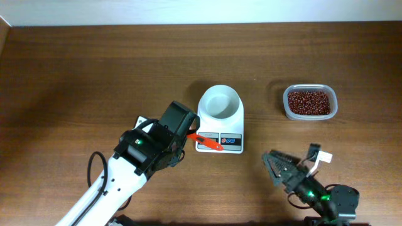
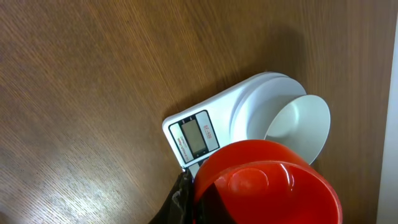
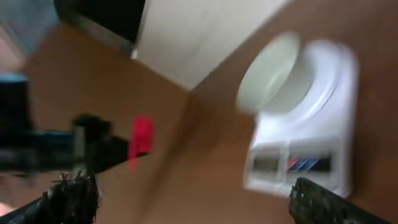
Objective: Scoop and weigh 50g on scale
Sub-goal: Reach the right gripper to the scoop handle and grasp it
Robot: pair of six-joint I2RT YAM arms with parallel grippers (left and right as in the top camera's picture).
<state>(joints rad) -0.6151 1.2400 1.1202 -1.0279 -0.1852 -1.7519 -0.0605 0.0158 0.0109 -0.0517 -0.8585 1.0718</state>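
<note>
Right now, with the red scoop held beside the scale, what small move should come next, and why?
Probably the left gripper should hand its red scoop to the right gripper, nearer the tub of red beans. The white bowl on the scale looks empty, no beans show in the scoop, and the tub lies beyond the scale, to its right.

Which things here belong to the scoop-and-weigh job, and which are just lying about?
Belongs to the job:
- scale with its white bowl
- tub of red beans
- red scoop, held in the shut left gripper
- right gripper, open and empty, moving in to take the scoop

Lying about or idle:
- nothing in plain view
</note>
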